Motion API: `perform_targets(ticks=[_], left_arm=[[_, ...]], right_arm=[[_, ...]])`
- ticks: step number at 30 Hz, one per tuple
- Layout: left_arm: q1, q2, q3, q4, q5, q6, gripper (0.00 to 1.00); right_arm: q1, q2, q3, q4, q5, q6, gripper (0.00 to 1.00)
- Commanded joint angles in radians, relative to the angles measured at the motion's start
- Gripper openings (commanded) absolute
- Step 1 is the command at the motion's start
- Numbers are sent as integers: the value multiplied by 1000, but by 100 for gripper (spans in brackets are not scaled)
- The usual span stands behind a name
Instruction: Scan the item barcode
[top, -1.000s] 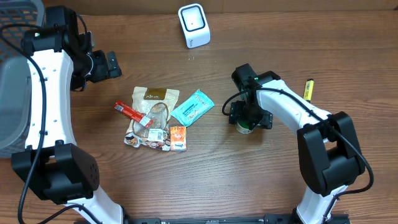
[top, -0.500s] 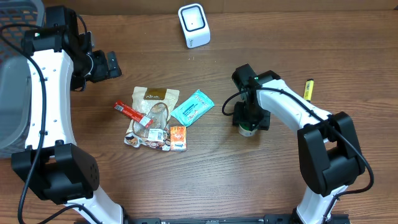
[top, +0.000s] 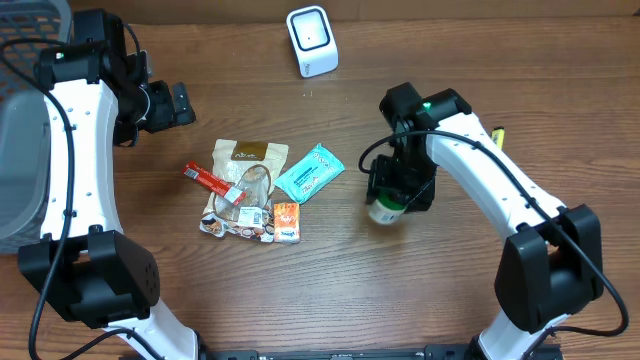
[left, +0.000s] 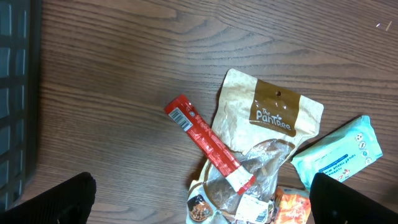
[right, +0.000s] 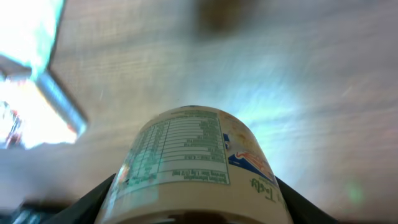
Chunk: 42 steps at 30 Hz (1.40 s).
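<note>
Right end effector (top: 398, 197) grips a labelled container (right: 193, 162); left end effector (top: 183, 103) hangs open.

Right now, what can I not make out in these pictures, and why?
- Cream round plastic container: no barcode shows. The right wrist view is blurred, and in the overhead view the right gripper covers it.
- Yellow marker: overhead, mostly hidden behind the right arm.
- Grey plastic basket: overhead, cut off by the left edge.
</note>
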<state>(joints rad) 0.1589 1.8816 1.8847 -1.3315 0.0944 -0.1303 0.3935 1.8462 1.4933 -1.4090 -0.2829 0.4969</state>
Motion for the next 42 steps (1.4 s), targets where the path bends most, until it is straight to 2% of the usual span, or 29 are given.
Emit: perform_targets(ticks=[1,9,12,24,42], left_arm=[[-3,-5,-3,2,7,11,100],[-3,-5,-3,2,7,11,100],[-3,-5,-3,2,7,11,100],[-3,-5,-3,2,7,11,100],[-3,-5,-3,2,7,11,100]], right_arm=[[-3,-21,20,-27,-173,1,46],[-3,-21,20,-132,-350,1,45],[-3,-21,20,-153,-371,1,39],[-3,-21,20,-229,-524,1,40],[-3,-21,20,-286,-617,1,43]])
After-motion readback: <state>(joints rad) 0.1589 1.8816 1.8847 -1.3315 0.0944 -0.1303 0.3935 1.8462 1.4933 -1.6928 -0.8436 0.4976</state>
